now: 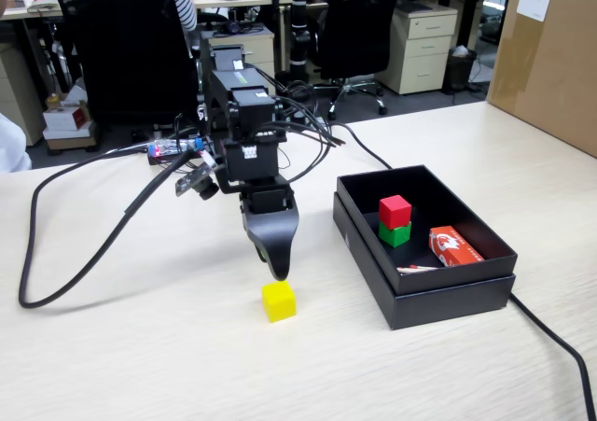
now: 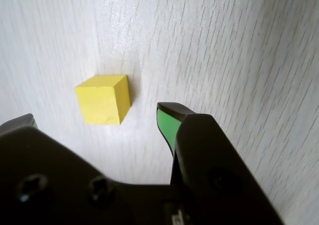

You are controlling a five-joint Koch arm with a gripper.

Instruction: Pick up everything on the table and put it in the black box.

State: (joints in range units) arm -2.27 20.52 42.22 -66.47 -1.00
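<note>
Just above the yellow cube (image 2: 103, 99), fingers (image 2: 168, 122) spread apart (empty, touching nothing).

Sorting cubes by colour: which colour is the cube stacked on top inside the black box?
Red, on the green cube; fixed view.

Small solid cube below the gripper tips (image 1: 278, 301): plain yellow, no marks; its side faces look a darker yellow in the wrist view.
Gripper (image 1: 279, 270): matte black, with bright green pads on the inner faces.
Counter (image 1: 140, 365): pale beige wood grain in fine streaks.
Shallow cardboard box right of the gripper (image 1: 448, 301): matte black inside and out.
Upper cube in the box (image 1: 395, 210): plain red.
Lower cube in the box (image 1: 395, 233): plain green.
Printed packet in the box (image 1: 454, 246): red-orange with white marks.
Big carton far right of the gripper (image 1: 550, 57): brown, with a white label.
</note>
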